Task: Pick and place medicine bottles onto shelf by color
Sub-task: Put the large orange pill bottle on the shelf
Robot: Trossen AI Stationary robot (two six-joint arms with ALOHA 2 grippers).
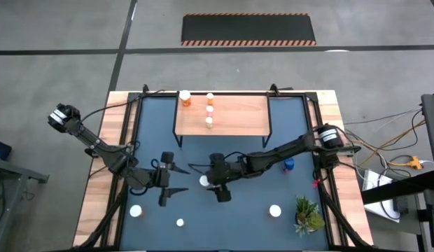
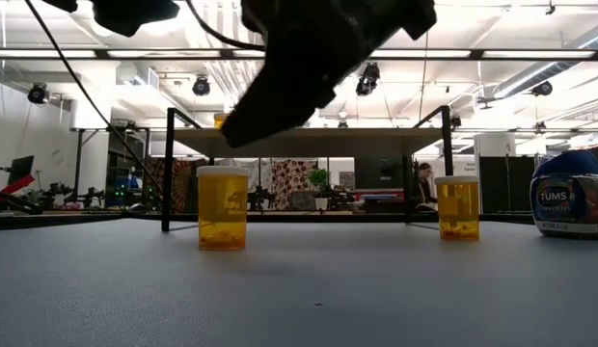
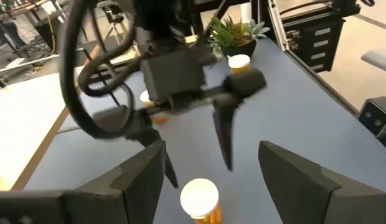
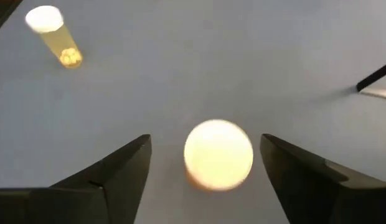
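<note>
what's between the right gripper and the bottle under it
Nothing visible. The right gripper hangs open straight above the white-capped bottle, fingers apart on either side of the cap, only bare mat around it.

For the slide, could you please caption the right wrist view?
Right gripper open above a white-capped bottle on the dark blue mat.

2 dark jointed arms point(image 1: 105, 148) trailing black cables, each pincer point(image 1: 220, 189) with tapered black fingers.

green plant point(image 1: 307, 214) at mat point(image 1: 154, 126) corner, striped floor pad point(image 1: 248, 29)
</note>
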